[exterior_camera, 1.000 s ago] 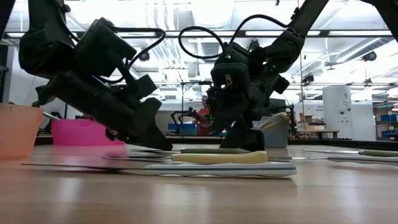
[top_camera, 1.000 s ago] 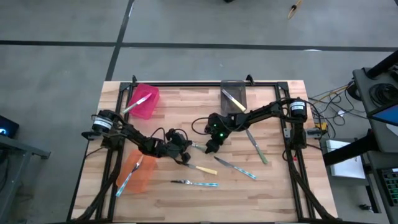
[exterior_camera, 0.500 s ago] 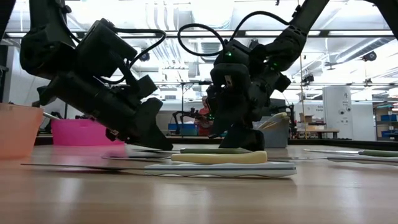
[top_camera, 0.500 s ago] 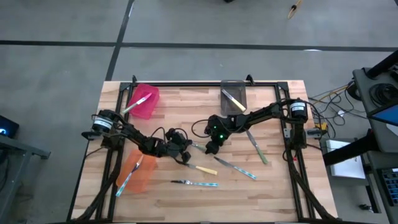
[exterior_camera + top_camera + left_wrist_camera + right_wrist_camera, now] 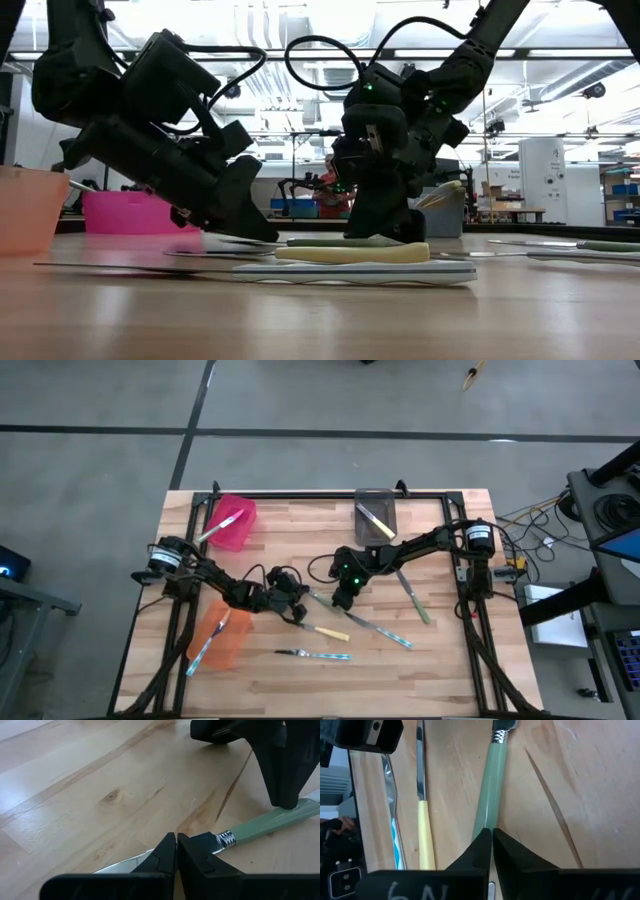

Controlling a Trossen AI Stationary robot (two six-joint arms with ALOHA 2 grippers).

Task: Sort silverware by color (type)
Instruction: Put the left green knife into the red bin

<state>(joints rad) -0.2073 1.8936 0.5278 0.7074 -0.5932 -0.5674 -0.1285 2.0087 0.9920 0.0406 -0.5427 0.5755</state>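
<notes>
Both pincers are down on the same green-handled knife in the middle of the table. The right gripper has its fingers pressed together on the far end of the green handle, which runs straight out ahead of its tips toward the metal collar. The left gripper is clenched too, its tips low over the blade just short of that collar. From where I stand I cannot tell whether it truly pinches the blade or only pins it flat; I'd guess it steadies the knife so the right arm can get a hold on so thin a thing.

Just beside the right gripper lies a yellow-handled knife, parallel to the green one, and beyond that a blue-handled knife. The grey bin stands behind the right gripper, already holding a knife. The orange bin sits beside the left arm and the pink bin farther back.
</notes>
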